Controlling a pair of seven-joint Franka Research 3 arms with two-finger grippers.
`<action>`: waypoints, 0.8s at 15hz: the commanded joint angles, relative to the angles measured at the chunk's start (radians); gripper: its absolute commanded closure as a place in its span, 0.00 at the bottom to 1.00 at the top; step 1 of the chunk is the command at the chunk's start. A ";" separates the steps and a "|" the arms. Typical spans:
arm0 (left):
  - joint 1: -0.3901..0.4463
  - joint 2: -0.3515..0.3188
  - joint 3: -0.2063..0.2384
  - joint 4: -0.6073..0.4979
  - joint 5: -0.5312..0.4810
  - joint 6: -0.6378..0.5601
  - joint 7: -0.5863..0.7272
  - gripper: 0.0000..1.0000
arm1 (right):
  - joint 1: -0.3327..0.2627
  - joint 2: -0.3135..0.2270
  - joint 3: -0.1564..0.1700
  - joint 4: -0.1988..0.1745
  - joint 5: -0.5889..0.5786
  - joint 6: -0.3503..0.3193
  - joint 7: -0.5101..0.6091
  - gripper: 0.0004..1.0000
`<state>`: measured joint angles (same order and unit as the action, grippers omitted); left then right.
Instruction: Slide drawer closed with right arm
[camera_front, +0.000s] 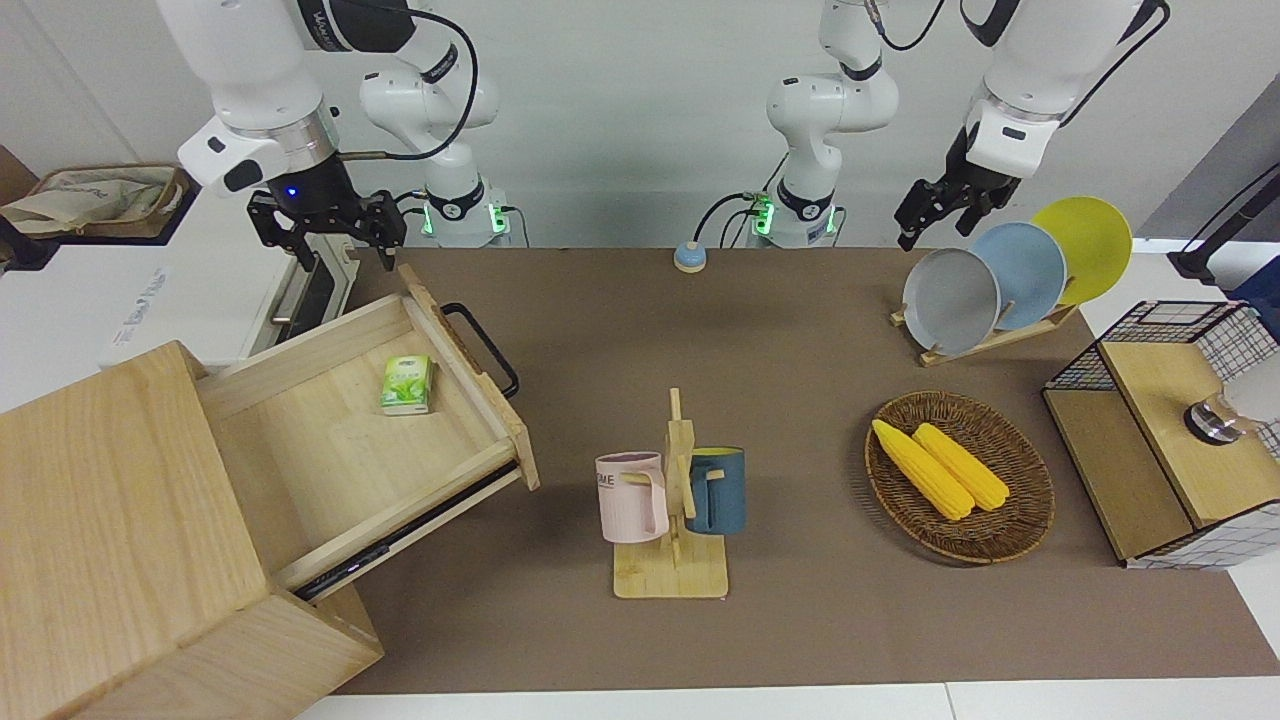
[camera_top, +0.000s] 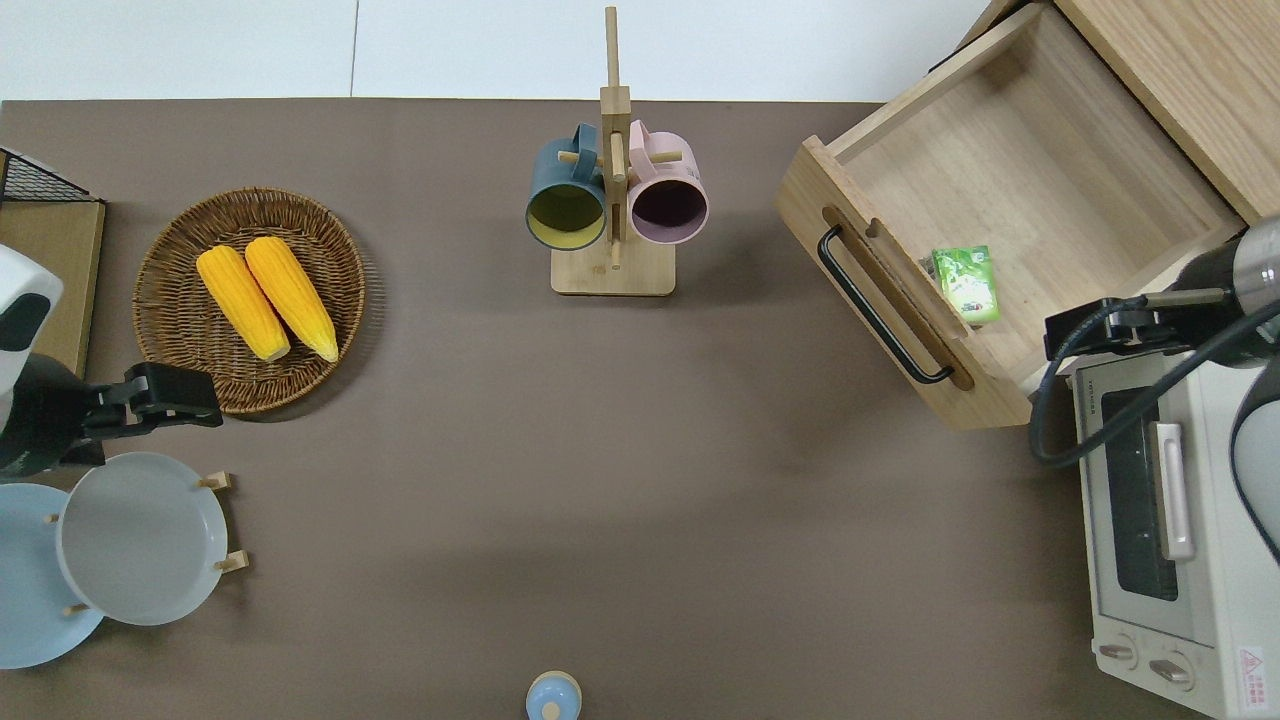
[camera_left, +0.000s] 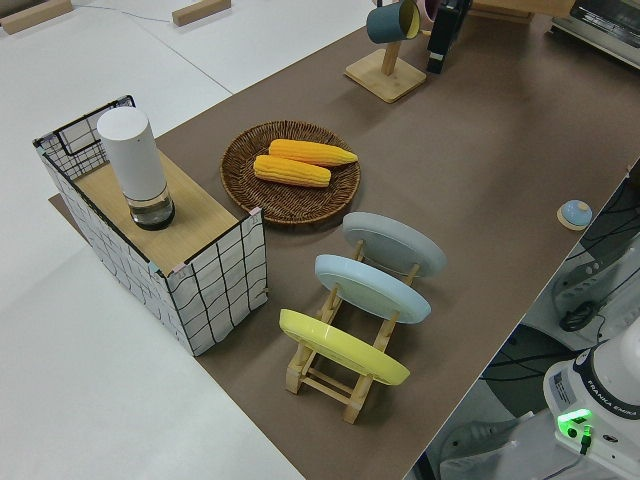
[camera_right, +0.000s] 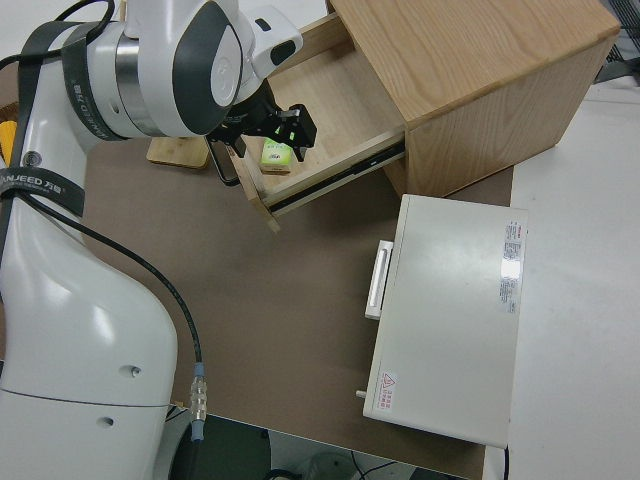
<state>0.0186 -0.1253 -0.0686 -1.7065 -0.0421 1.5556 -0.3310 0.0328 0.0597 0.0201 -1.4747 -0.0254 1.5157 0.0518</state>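
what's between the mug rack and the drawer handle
Nothing: only bare brown mat lies between the mug rack and the drawer handle, clearest in the overhead view.

Brown table (camera_front: 800, 620) carrying cabinet (camera_front: 110, 540), oven (camera_top: 1180, 530), mug rack (camera_front: 672, 575), corn basket (camera_front: 960, 478), plate rack (camera_front: 985, 335), crate (camera_front: 1165, 440).

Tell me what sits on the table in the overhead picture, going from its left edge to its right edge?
Plates, basket of corn, mug stand, open drawer holding a green packet, white oven.
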 joint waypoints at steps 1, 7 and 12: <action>0.000 -0.008 0.004 0.004 -0.001 -0.017 0.007 0.01 | -0.016 -0.014 0.009 -0.001 0.016 0.012 0.005 0.01; 0.000 -0.008 0.004 0.004 -0.001 -0.017 0.007 0.01 | -0.017 -0.014 0.009 0.010 0.015 0.012 0.025 0.01; 0.000 -0.008 0.004 0.004 -0.001 -0.017 0.007 0.01 | -0.004 0.011 0.011 0.010 0.013 0.012 0.026 0.01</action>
<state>0.0186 -0.1253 -0.0686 -1.7065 -0.0421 1.5556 -0.3310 0.0326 0.0576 0.0190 -1.4598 -0.0251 1.5158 0.0616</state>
